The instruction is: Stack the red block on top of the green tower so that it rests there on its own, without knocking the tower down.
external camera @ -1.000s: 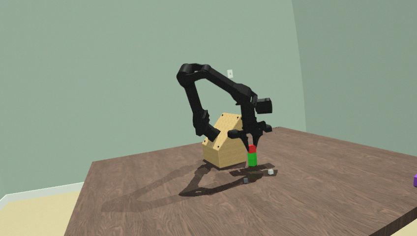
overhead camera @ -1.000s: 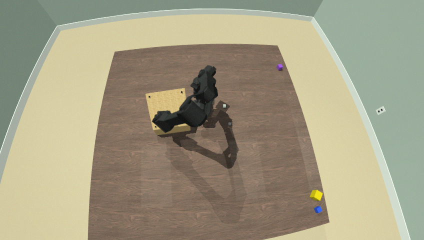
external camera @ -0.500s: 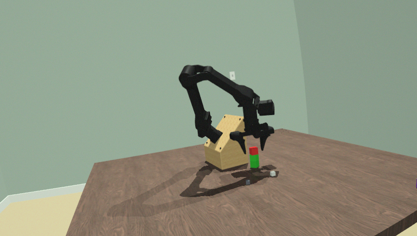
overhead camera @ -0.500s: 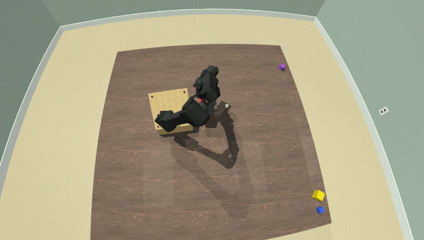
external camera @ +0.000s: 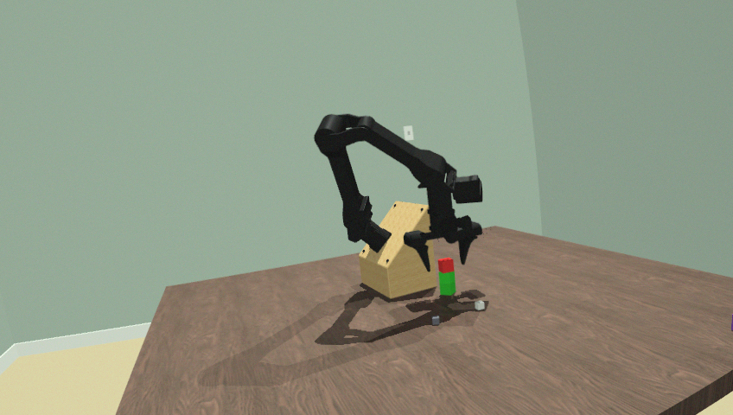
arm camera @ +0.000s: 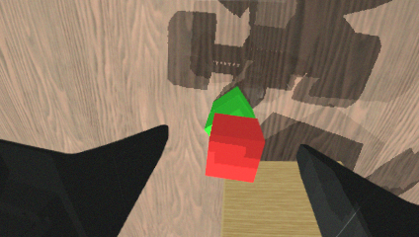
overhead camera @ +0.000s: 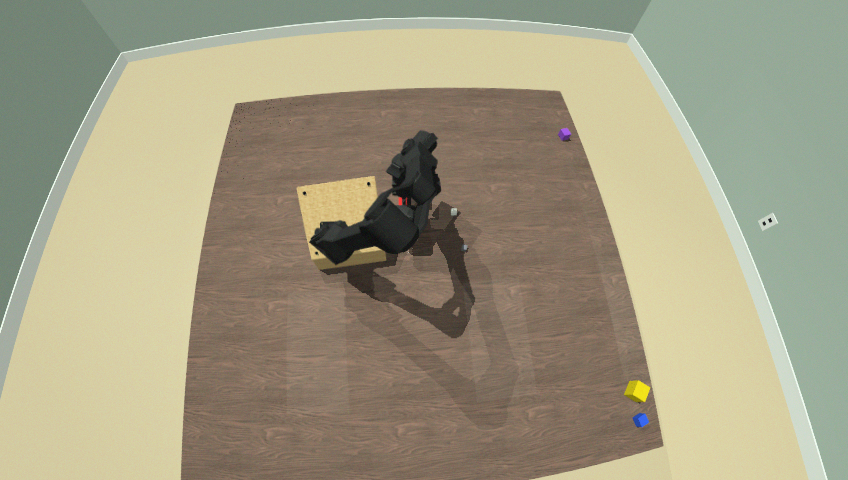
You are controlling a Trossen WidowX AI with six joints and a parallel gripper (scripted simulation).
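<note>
Red block point(overhead camera: 400, 201) point(external camera: 445, 264) point(arm camera: 234, 148): we see it seated on the green tower point(external camera: 447, 283) point(arm camera: 232, 105), both of them upright, with neither finger touching the block.

Going left to right in the exterior view, we first meet the black arm point(overhead camera: 389, 228) point(external camera: 391, 141), bent high over its wooden stand point(overhead camera: 339, 208) point(external camera: 411, 267) point(arm camera: 267, 202), which sits on the bench point(overhead camera: 267, 356) point(external camera: 309, 386) point(arm camera: 99, 49) at ten o'clock from the tower. Next come the jaws point(external camera: 445, 266), pointing down and spread wide, with one finger on each side of the red block and a gap on both sides; we have nothing gripped. A small grey cube point(overhead camera: 465, 248) point(external camera: 436, 320) lies between six and seven o'clock from the tower, and past the tower a small white cube point(overhead camera: 454, 211) point(external camera: 479, 305) lies at four o'clock, near it.

From the top, reading on rightward from the middle of the view, we find a purple cube point(overhead camera: 564, 134) point(external camera: 731, 322) well apart at two o'clock, close to the bench's edge. Farther right, at four o'clock, sits a yellow cube point(overhead camera: 637, 391), with a blue cube point(overhead camera: 640, 419) near it at its six o'clock.
</note>
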